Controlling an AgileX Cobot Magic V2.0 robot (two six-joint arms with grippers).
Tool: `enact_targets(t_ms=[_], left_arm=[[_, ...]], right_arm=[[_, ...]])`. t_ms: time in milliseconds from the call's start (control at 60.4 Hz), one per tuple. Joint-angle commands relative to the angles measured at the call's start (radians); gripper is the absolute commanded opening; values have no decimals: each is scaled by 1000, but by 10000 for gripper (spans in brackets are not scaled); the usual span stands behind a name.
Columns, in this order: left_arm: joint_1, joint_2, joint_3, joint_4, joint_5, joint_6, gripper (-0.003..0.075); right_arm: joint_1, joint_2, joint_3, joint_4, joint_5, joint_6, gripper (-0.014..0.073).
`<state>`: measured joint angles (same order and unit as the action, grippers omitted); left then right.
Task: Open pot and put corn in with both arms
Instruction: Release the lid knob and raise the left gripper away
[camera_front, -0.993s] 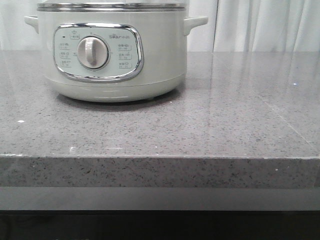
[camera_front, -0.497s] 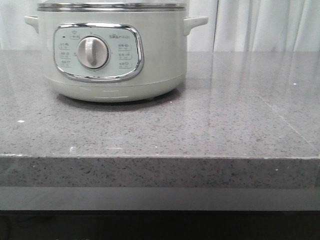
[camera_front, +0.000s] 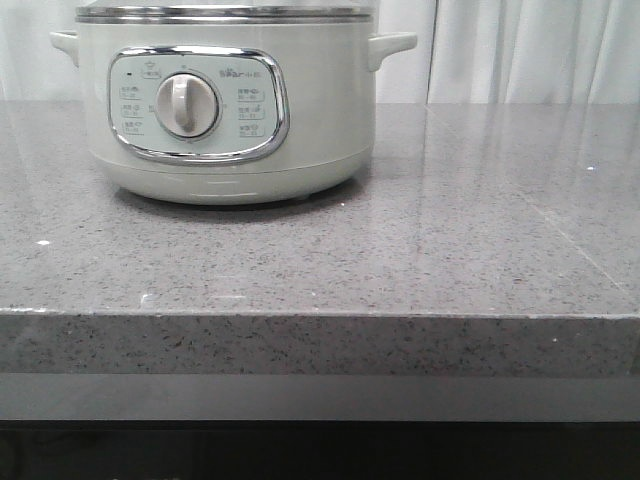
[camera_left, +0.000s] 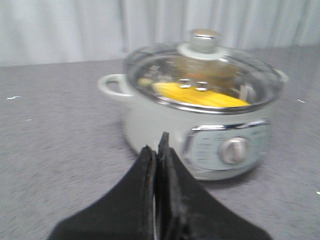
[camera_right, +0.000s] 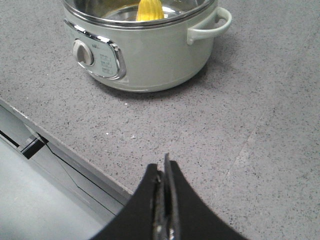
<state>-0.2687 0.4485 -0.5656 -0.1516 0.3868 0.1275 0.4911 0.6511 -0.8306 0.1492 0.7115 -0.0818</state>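
The pale grey-green pot (camera_front: 310, 120) stands at the back left of the counter, its dial facing forward. In the left wrist view a glass lid (camera_left: 225, 75) with a round knob (camera_left: 202, 40) covers the pot (camera_left: 150, 125), and the yellow corn (camera_left: 200, 95) lies inside under the glass. The right wrist view shows the pot (camera_right: 155, 60) from its right side, with one end of the corn (camera_right: 149, 10) behind the steel rim. My left gripper (camera_left: 156, 145) is shut and empty, a short way in front of the pot. My right gripper (camera_right: 162, 162) is shut and empty over the counter near its front edge.
The grey speckled counter (camera_front: 420, 260) carries only the pot; its front edge (camera_front: 320, 315) runs across the front view. White curtains (camera_front: 520, 50) hang behind. In the right wrist view a light grey ledge (camera_right: 55, 155) lies below the counter edge. Neither arm shows in the front view.
Almost nothing differs; in the front view the pot appears a hair further right than a second ago.
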Motion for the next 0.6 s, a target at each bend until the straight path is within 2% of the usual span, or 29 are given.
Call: enact_targets(t_ms=[0,149,298,414,513,579], left_arm=[[69,-56,50,-20,-128,1,-20],[127,-148,167,-35,-209,1,-20],[133,-238,268,-7,-245,-8,-20],[158,-313,328,45,-270,-75,-20],[184,-363,379,117,-282,-187,-20],[191,-386,410,114,-296,-191,-20]], right_arm=[[-7,0,-26,-2,-65,-2,-120],[-7,0,-26,-2,-65,-2,-120],[-7,0,-26,-2,-65,-2,-120],[-7,0,-26,-2,-65,-2,-120],[-7,0,-26,-2,-65,-2,-120],[-7,0,-26,-2,-65,-2,-120]])
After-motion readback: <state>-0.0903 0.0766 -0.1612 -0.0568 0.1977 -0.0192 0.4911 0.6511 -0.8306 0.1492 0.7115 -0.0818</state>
